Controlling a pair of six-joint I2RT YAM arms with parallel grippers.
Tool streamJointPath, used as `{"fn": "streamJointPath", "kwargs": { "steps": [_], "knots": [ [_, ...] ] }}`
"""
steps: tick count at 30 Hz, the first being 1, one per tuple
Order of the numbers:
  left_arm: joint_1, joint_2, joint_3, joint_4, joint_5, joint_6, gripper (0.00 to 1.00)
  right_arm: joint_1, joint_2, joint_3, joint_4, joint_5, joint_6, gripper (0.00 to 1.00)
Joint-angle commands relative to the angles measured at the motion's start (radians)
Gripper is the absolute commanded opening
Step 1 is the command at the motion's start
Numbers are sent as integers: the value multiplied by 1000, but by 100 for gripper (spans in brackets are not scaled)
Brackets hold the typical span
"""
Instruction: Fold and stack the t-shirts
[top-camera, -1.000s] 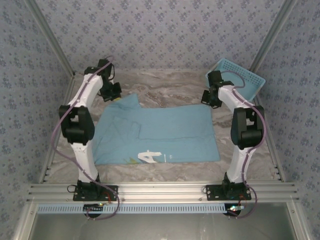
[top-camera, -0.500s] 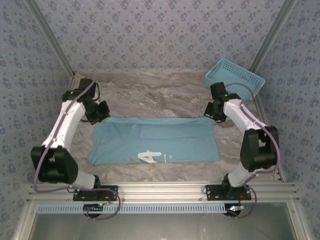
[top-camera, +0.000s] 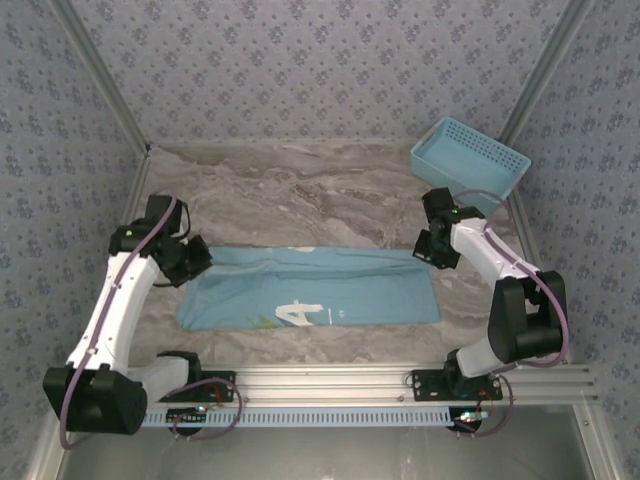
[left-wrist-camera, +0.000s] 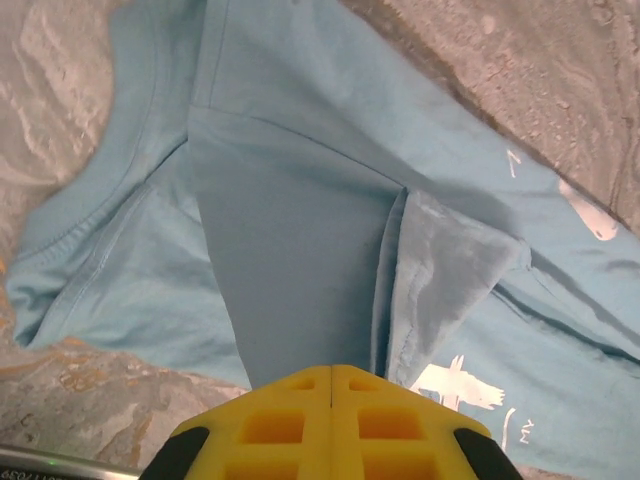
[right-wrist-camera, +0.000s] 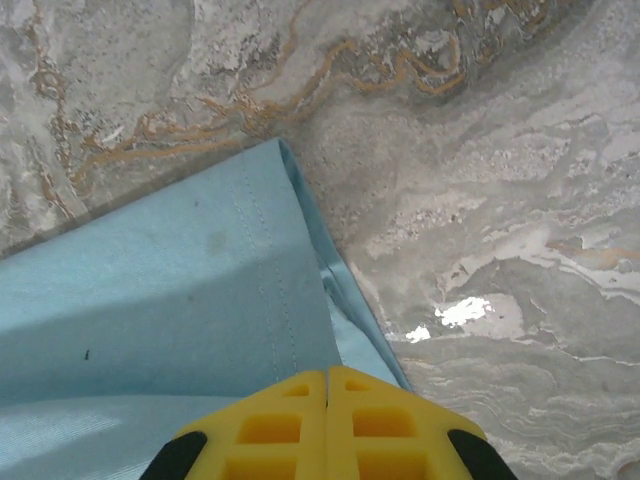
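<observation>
Left tool (top-camera: 188, 262), seen from above, sits at the far left corner of the light blue t-shirt (top-camera: 340, 290), its jaws clenched on the cloth there. The right tool (top-camera: 437, 250) is at the far right corner of the same garment, likewise clenched on its edge. The t-shirt lies as a long flat band across the near half of the marbled worktop (top-camera: 300, 190), between the two arms, with white lettering (top-camera: 300, 314) showing near its front edge. A light blue lattice basket (top-camera: 470, 160) stands in the far right corner, well apart from the shirt.

From the left wrist, the left tool's yellow pads (left-wrist-camera: 275, 428) are pressed together with no gap. A taut panel of blue cloth runs straight out from the seam between them. Beside it a fold stands up showing paler fabric, and a stitched edge curves off to the left. Bits of white print lie to the right on the layer below.

From the right wrist, the right tool's yellow pads (right-wrist-camera: 275, 430) are also shut tight. The stitched corner of the shirt runs out from under them over the worktop. A second layer of cloth peeks out beneath the top one along its right edge, with bare marbled surface to the right and beyond.
</observation>
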Motion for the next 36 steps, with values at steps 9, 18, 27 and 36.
{"fn": "streamJointPath", "kwargs": {
  "steps": [9,18,27,36],
  "knots": [
    [-112,-182,-124,-112,-143,-197,0,5,10,-19,-50,82,3,0],
    [-162,-213,-178,-107,-141,-258,0,9,5,-11,-60,109,-17,0],
    [-289,-242,-186,-174,-247,-389,0,14,15,-16,-57,112,-17,0],
    [-349,-265,-236,-168,-292,-480,0,14,32,-43,-52,103,-8,0]
  ]
}}
